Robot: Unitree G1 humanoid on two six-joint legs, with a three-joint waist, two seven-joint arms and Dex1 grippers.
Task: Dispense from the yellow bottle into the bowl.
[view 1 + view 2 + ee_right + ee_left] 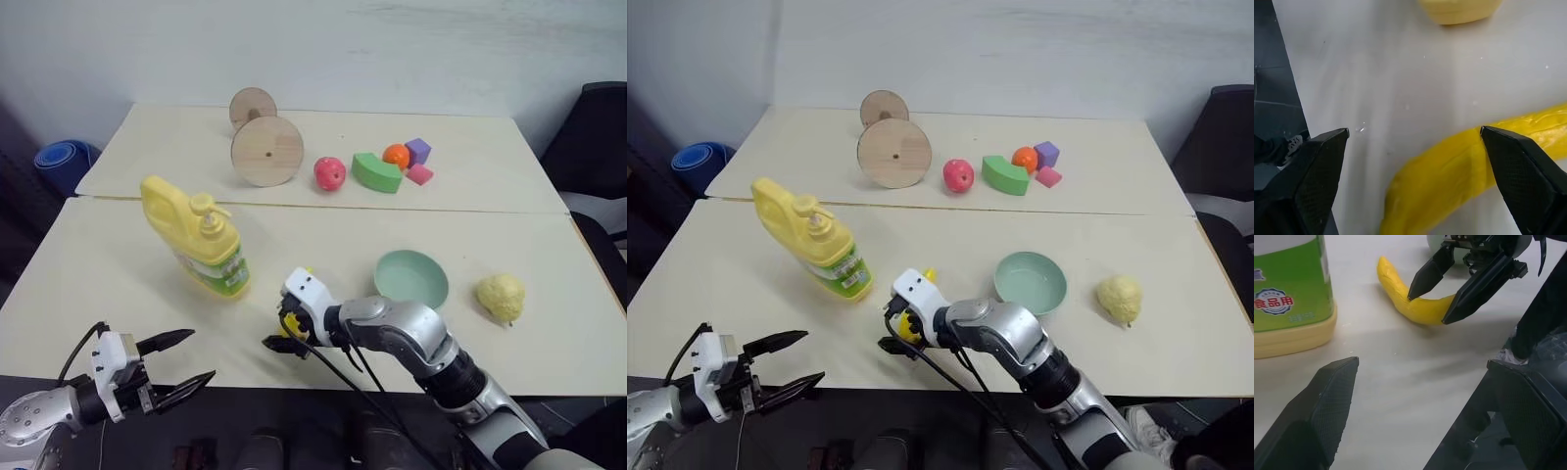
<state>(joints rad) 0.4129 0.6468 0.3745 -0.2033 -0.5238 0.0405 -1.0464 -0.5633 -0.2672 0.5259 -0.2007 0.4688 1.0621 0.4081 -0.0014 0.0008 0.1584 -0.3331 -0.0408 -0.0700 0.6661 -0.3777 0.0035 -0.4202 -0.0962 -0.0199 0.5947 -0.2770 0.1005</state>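
The yellow bottle (199,238) is standing upright on the near table (88,284), just to the left of the right gripper (281,340). That gripper is spread wide, fingers straddling a banana (1410,303), not pinching it. The bowl (411,278) sits just behind that arm. The left gripper (178,364) hangs open at the table's front edge, near the bottle but apart from it.

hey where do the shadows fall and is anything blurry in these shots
Left eye view: soft shadows under the bottle and bowl. Left wrist view: the banana casts a shadow on the table; the near left fingers look soft. Right wrist view: banana edges slightly blurred.
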